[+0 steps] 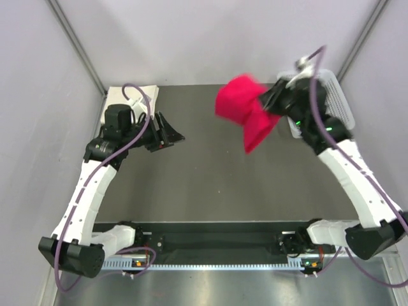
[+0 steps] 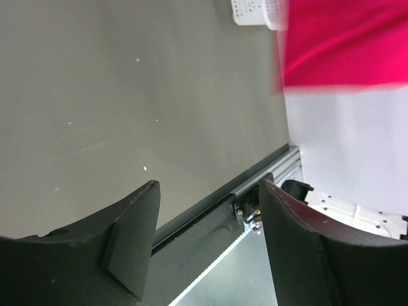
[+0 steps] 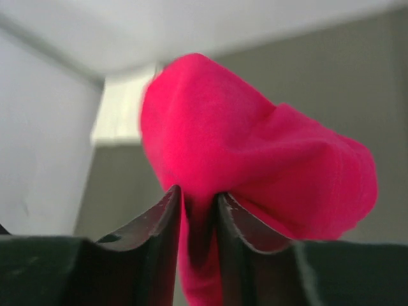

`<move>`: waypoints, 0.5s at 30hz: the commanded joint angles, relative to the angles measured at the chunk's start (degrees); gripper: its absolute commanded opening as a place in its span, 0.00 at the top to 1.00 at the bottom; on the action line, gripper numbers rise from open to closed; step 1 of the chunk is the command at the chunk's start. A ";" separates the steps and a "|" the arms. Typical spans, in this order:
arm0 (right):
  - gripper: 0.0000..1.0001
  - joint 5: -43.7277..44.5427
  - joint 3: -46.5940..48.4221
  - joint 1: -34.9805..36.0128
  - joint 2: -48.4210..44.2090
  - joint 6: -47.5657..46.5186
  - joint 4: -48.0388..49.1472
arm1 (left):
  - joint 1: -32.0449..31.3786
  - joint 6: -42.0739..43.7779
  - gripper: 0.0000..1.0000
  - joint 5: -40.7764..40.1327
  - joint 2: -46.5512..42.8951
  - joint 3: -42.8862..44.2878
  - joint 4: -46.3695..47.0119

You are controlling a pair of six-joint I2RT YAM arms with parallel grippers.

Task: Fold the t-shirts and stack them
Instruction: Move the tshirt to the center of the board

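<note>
The bright red t-shirt [image 1: 245, 108] hangs bunched in the air over the back right of the dark table. My right gripper [image 1: 269, 101] is shut on a fold of it; in the right wrist view the gripper [image 3: 199, 194] pinches the red cloth [image 3: 255, 146] between both fingers. The cream-white t-shirt [image 1: 141, 94] lies folded flat at the back left corner and shows far off in the right wrist view [image 3: 118, 115]. My left gripper [image 1: 173, 136] is open and empty just in front of it, above the table. In the left wrist view the open gripper [image 2: 207, 185] faces the red shirt [image 2: 344, 44].
A white plastic mesh basket [image 1: 341, 102] stands at the back right, behind my right arm; a corner of it shows in the left wrist view [image 2: 255, 11]. Grey walls close the table at the back and both sides. A metal rail [image 1: 210, 261] runs along the near edge.
</note>
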 commanded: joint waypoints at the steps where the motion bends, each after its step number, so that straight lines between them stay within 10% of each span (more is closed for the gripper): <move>1: 0.70 -12.38 -16.02 7.77 2.77 9.34 6.48 | 0.47 3.90 0.30 -4.83 -2.59 2.97 -7.75; 5: 0.32 -21.04 -18.11 12.02 11.21 7.53 5.40 | 0.39 4.96 0.28 -6.94 -2.86 0.87 -11.02; 15: 0.25 -17.27 -32.06 5.96 3.59 -2.24 -1.22 | -16.99 -5.14 0.33 -10.72 -0.41 -16.00 1.09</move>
